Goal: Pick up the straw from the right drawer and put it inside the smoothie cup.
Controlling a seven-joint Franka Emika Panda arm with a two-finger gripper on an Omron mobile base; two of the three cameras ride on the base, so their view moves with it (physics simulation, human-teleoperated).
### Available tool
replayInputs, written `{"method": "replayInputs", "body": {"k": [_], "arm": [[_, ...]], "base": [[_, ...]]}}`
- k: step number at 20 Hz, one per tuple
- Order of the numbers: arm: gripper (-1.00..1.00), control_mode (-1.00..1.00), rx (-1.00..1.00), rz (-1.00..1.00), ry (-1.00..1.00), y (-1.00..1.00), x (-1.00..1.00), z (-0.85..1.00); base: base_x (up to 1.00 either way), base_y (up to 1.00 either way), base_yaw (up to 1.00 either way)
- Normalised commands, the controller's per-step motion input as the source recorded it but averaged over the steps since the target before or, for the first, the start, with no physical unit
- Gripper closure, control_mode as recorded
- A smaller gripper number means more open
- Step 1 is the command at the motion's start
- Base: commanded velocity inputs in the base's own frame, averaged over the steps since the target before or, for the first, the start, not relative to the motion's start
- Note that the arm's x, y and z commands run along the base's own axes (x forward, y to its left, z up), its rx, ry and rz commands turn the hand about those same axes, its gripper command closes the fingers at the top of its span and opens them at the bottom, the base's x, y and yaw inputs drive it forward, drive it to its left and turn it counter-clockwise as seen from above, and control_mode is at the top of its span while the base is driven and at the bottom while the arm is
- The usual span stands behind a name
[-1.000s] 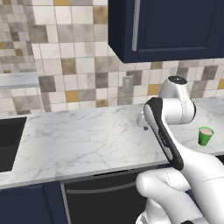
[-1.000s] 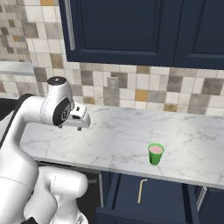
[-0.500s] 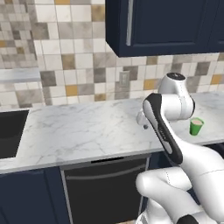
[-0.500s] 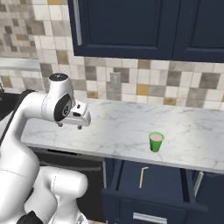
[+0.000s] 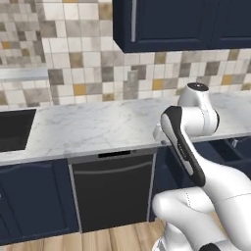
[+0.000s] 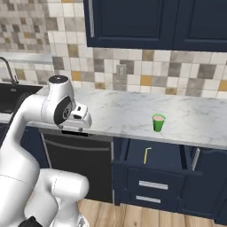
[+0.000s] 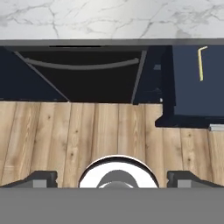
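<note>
The straw (image 6: 146,155) is a thin pale yellow stick lying in the pulled-out right drawer (image 6: 170,156), a navy box with a dark inside below the counter edge. In the hand view the straw (image 7: 201,64) lies at the upper right inside the drawer (image 7: 194,98). The smoothie cup (image 6: 158,123), small and bright green, stands upright on the marble counter just above the drawer. My gripper (image 6: 79,126) hangs over the floor in front of the counter, well left of cup and drawer, looking down. Its fingertips (image 7: 42,178) stand wide apart, so the gripper (image 7: 113,180) is open and holds nothing.
A black dishwasher front (image 6: 82,155) with a long handle sits left of the drawer, ahead of and below my hand. A dark sink (image 5: 12,128) is set in the counter (image 5: 93,127) at far left. Wood floor (image 7: 109,131) lies below. Navy wall cabinets (image 6: 146,22) hang above the tiled wall.
The whole picture has shifted in both base views, so the cameras moved: lower cabinets, dishwasher and floor have come into view. The arm keeps its pose, with the gripper open throughout.
</note>
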Motion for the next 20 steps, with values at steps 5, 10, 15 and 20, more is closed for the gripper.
{"method": "replayInputs", "body": {"k": [5,10,15,20], "arm": [[-1.0,1.0,0.0,0.0,0.0,0.0,0.0,0.0],[-1.0,1.0,0.0,0.0,0.0,0.0,0.0,0.0],[-1.0,1.0,0.0,0.0,0.0,0.0,0.0,0.0],[-1.0,1.0,0.0,0.0,0.0,0.0,0.0,0.0]], "base": [[-0.07,-0.41,0.0],[0.0,-0.65,0.0],[0.0,-0.68,0.0],[0.0,-0.6,0.0]]}}
